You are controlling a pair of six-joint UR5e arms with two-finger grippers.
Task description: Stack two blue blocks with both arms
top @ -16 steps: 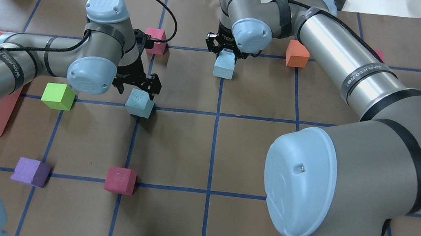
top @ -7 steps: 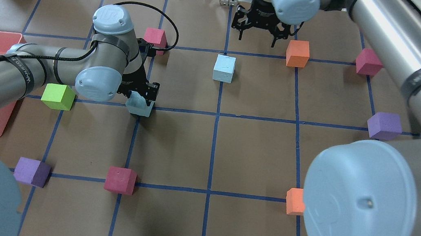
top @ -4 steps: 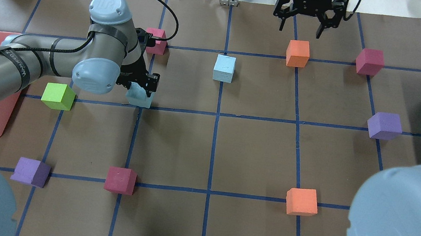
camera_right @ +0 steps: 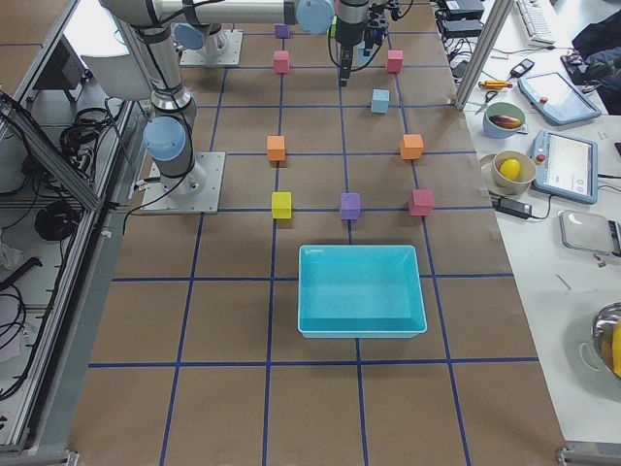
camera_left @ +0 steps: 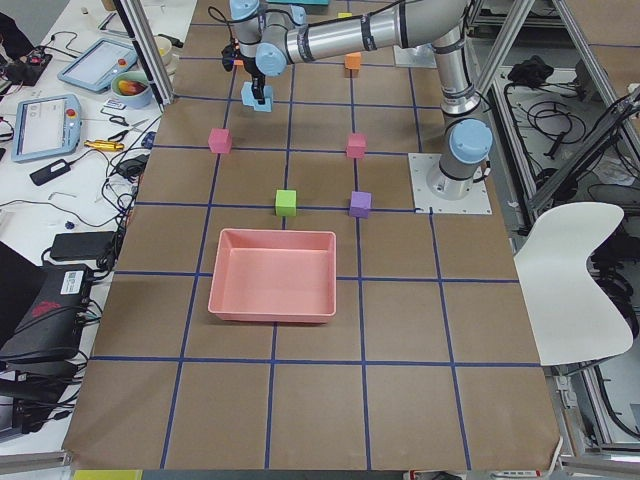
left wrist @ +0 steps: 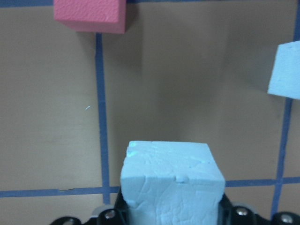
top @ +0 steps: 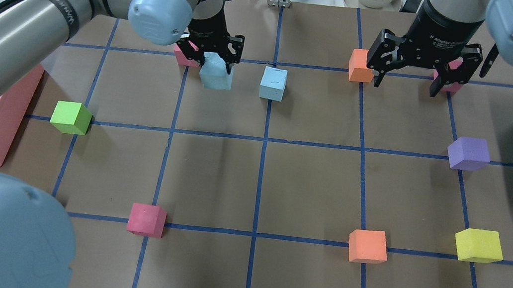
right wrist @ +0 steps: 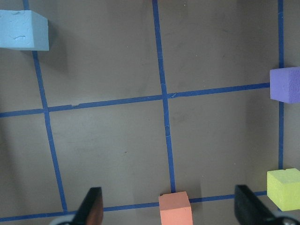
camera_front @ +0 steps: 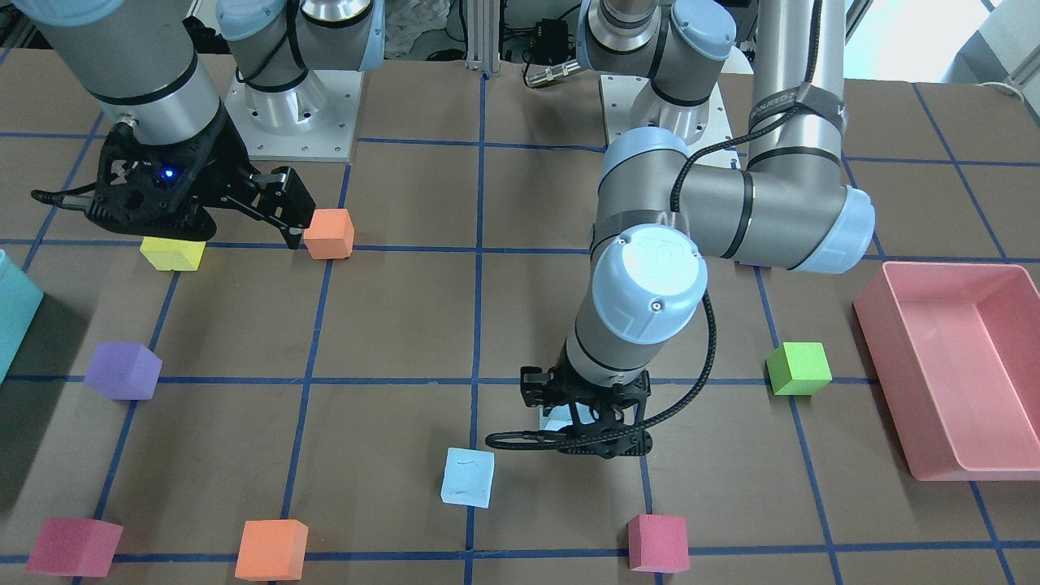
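The left gripper [top: 218, 60] is clamped on one blue block [top: 215, 77], lifted clear of the table [top: 310, 187] just beside a magenta cube [top: 182, 56]. The second blue block [top: 273, 84] rests on the table nearby, toward the middle. The right gripper [top: 407, 81] hangs well apart near an orange cube [top: 362, 65], jaws spread and empty.

The step in hand looks like the carry across. Keep the held block higher than the resting one's top until it is directly overhead. Square the faces first (in the left wrist view the target seems slightly turned, though only its corner shows). Lower until the foam just touches, then let go without pressing
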